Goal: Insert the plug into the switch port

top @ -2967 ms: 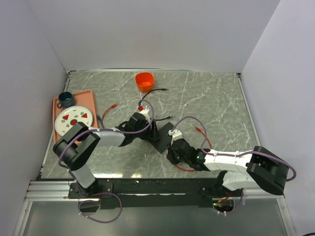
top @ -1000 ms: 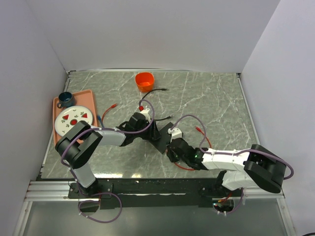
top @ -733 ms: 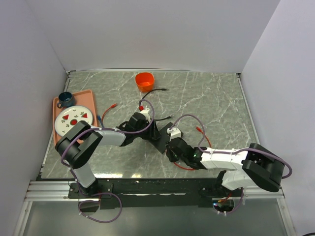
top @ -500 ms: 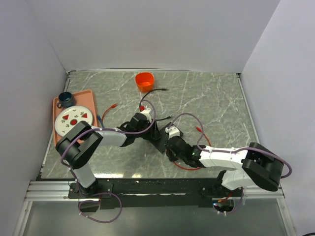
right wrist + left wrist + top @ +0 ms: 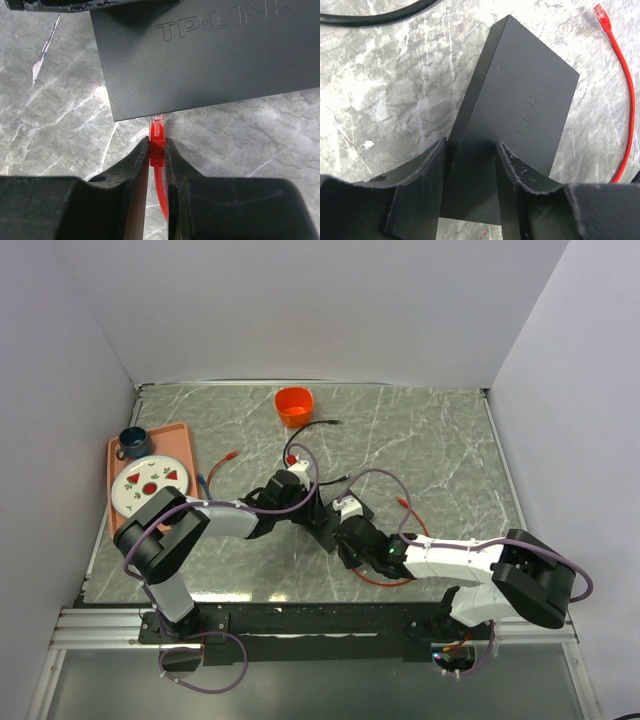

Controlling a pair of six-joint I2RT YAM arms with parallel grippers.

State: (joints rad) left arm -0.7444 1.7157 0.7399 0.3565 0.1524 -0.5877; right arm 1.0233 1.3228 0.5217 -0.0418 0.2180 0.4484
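black switch box (image 5: 525, 115) is found on the bench (image 5: 430, 440) near its middle, somewhat toward the near edge. left gripper (image 5: 471, 147) is closing on one long edge of the box, one finger over the top face and the other outside the narrow side. right gripper (image 5: 157, 143) is clamped on the red plug (image 5: 157, 132). the plug's clear tip is set at the box's narrow edge, partly tucked under the top face. the switch port is hidden there. red cable (image 5: 161, 195) runs between the fingers.

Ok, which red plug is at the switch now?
The plug pinched in the jaws of the right gripper, tip at the edge of the black box; the other two plugs lie loose on the table.
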